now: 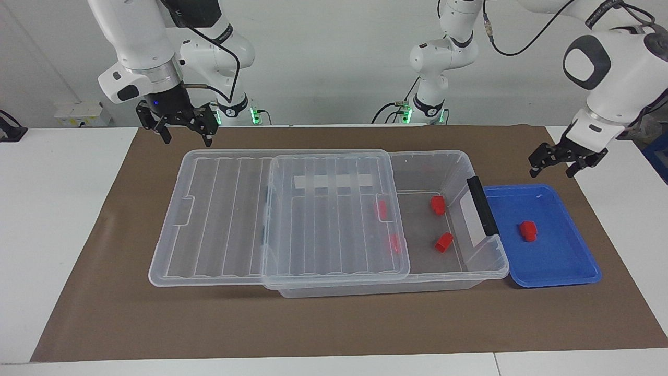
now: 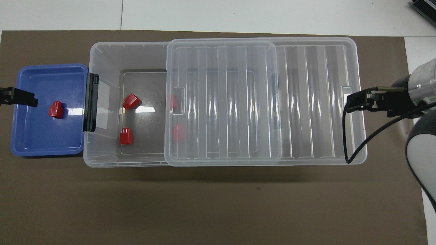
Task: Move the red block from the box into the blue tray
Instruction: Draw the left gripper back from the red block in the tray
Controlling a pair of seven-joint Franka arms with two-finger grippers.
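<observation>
**Both jaws open and empty; one block delivered**

Your left gripper (image 1: 568, 160) has its jaws spread wide with nothing between them, and it hangs in the air above the brown mat near the blue tray's (image 1: 574, 271) corner toward the robots. Your right gripper (image 1: 183, 125) is also open and empty, waiting above the mat by the corner of the slid-aside lid (image 1: 224, 219) at the right arm's end.

The red block (image 1: 528, 231) lies alone on the tray floor, about mid-tray and clear of every rim. I judge the placing step done and the left arm on its retreat. If you want another block out, four more sit in the box (image 1: 485, 271).

Two blocks lie in the uncovered part of the box: one (image 1: 437, 205) closer to the robots, one (image 1: 443, 242) closer to the box's front wall. Two others (image 1: 381, 209) show only through the clear lid, so they are under cover.

For another pick, you need to bring the left gripper over the black handle (image 1: 482, 212) and down into the open end. That opening is bounded by the handle end wall, the two long walls and the lid's edge, so room is moderate. The two exposed blocks stand apart from each other but close to the handle end wall, which should leave little space for the fingers on that side. The tray touches the box's handle end, so the carry is short.
</observation>
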